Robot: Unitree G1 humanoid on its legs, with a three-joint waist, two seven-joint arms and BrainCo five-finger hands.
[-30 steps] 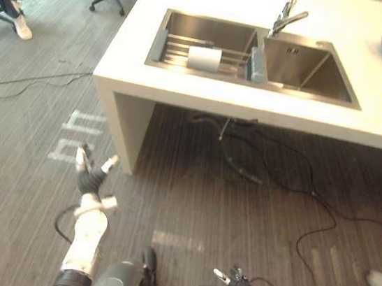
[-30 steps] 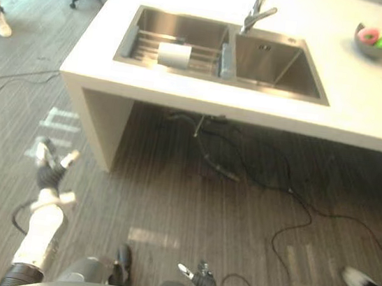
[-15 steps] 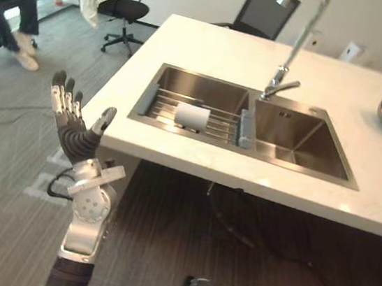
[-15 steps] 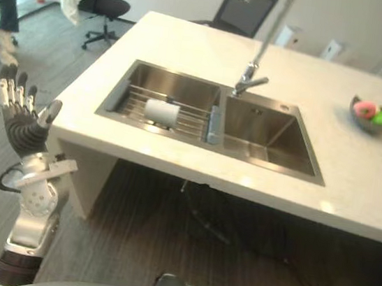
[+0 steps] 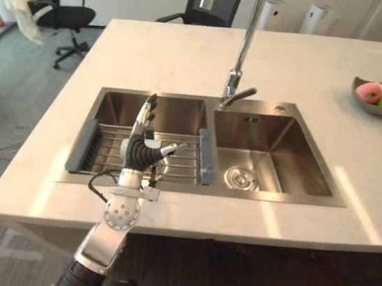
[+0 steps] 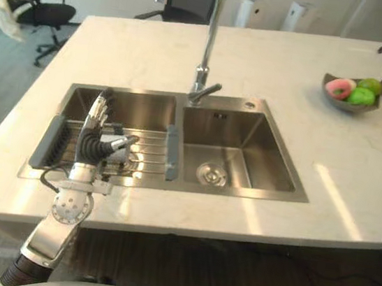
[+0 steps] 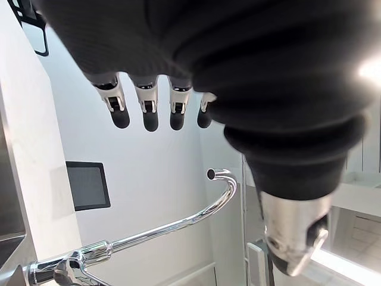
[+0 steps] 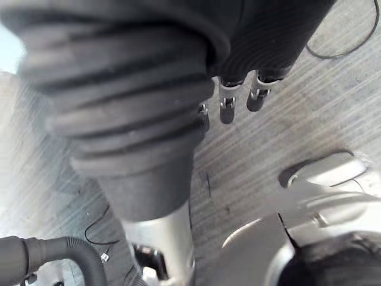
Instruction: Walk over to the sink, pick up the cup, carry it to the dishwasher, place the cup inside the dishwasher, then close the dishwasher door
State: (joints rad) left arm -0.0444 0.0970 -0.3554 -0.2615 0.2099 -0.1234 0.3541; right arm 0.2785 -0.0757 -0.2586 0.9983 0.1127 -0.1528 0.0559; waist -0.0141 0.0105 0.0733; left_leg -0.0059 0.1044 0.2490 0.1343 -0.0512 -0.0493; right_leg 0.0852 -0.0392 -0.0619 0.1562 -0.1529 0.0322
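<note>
The white cup (image 5: 161,164) lies on its side on the wire rack (image 5: 105,151) in the sink's left basin (image 5: 174,112), mostly hidden behind my left hand (image 5: 139,152). That hand is raised over the rack in front of the cup, fingers straight up and thumb spread to the side, holding nothing. In the left wrist view its fingers (image 7: 146,107) are straight, with the tap (image 7: 178,223) past them. My right hand (image 8: 229,101) hangs low, fingers relaxed toward the floor.
A tall tap (image 5: 242,51) stands between the two basins; the right basin (image 5: 266,160) has a round drain. A bowl of fruit (image 5: 380,94) sits far right on the white counter (image 5: 273,217). Office chairs (image 5: 60,13) stand beyond the counter.
The camera has come close to the sink and now looks down into it. My left hand has moved from beside the counter's corner to above the rack, in front of the cup.
</note>
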